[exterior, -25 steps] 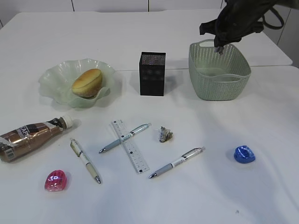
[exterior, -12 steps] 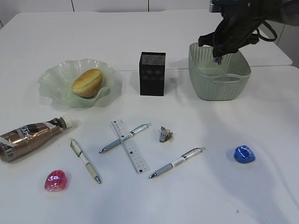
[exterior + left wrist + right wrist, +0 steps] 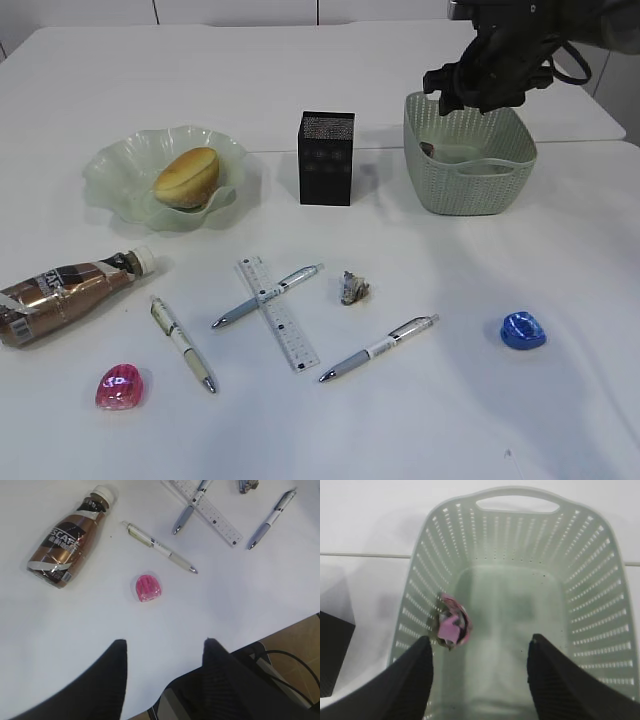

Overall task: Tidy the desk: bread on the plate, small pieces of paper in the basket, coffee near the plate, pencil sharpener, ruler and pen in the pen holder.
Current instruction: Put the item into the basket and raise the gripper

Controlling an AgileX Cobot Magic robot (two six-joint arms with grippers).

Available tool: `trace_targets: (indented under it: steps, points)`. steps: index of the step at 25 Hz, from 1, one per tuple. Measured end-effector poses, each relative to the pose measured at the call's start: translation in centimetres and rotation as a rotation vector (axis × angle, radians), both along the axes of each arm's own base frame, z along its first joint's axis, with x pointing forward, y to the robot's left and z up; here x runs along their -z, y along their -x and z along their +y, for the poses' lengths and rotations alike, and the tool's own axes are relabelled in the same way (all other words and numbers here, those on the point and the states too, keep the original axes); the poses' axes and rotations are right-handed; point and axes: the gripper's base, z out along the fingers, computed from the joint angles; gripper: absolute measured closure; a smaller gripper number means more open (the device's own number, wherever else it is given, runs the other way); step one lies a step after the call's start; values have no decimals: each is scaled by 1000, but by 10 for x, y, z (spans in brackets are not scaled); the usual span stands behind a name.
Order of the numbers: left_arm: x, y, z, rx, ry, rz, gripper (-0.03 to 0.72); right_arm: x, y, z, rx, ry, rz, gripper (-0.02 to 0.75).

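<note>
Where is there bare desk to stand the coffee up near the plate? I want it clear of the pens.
Bare desk lies behind the plate, and between the plate and the pen holder. The front is crowded: coffee, three pens, ruler, paper scrap.

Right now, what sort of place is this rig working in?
Likely a staged desk-tidying bench: a plain white desk with pens, a ruler, a black mesh pen holder and a basket.
</note>
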Motion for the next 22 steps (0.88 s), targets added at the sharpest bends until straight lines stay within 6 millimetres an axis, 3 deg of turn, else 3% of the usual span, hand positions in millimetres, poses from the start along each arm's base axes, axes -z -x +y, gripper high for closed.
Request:
trace_targets:
  steps: [4, 11, 17, 22]
  points:
    - [0, 0, 0, 0, 0, 0, 347, -6, 2, 0, 4, 4, 30, 233]
    - [0, 0, 0, 0, 2, 1, 347, -42, 12, 0, 22, -13, 142, 227]
    - [0, 0, 0, 0, 2, 1, 348, -49, 25, -1, 14, 0, 288, 227]
    - [0, 0, 0, -1, 4, 2, 378, -49, 27, 2, -11, -20, 304, 228]
